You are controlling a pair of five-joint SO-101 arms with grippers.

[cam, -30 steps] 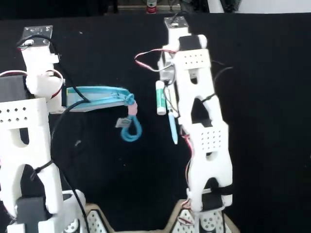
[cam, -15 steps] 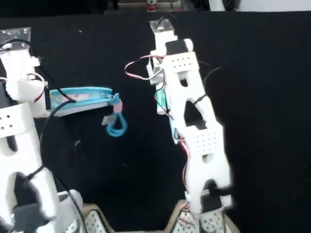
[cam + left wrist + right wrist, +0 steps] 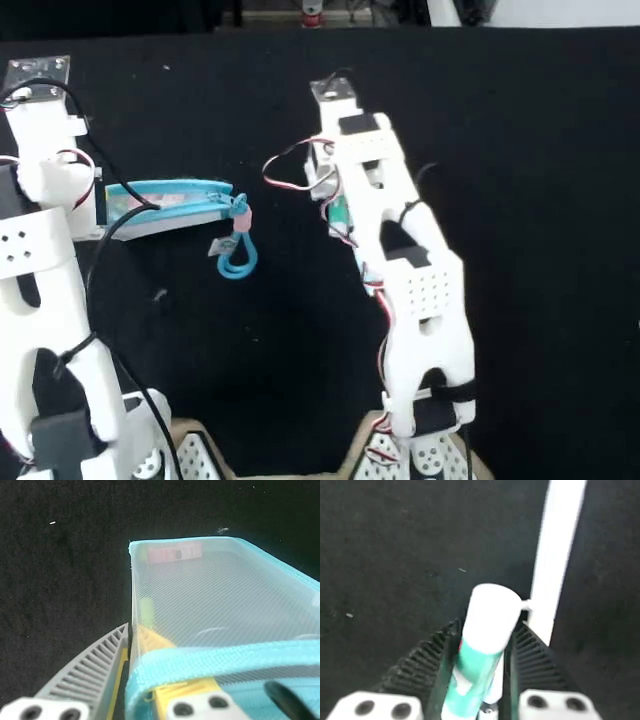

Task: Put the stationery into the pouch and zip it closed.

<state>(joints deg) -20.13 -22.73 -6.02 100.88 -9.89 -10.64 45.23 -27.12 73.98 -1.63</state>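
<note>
A light-blue mesh pouch (image 3: pixel 168 204) hangs above the black table, held by one end in my left gripper (image 3: pixel 108 210). Its blue zipper loop (image 3: pixel 238 258) dangles from the other end. In the left wrist view my left gripper (image 3: pixel 133 631) is shut on the pouch (image 3: pixel 220 595) edge, with the grey finger (image 3: pixel 95 675) outside the mesh. My right gripper (image 3: pixel 336 206) stands to the right of the pouch, part open around a green glue stick (image 3: pixel 339 212) that its arm mostly hides. In the right wrist view the white-capped glue stick (image 3: pixel 487 615) sits between the fingers of my right gripper (image 3: pixel 485 630).
A long white bar-shaped thing (image 3: pixel 559 555) runs beside the glue stick in the right wrist view; I cannot tell what it is. Black cloth (image 3: pixel 520 150) covers the table. Red and white wires (image 3: pixel 285 160) loop off the right arm toward the pouch.
The left arm has carried the pouch a little to the left. The right arm has swung left too, and the glue stick and the blue pen seen below it are now mostly covered.
</note>
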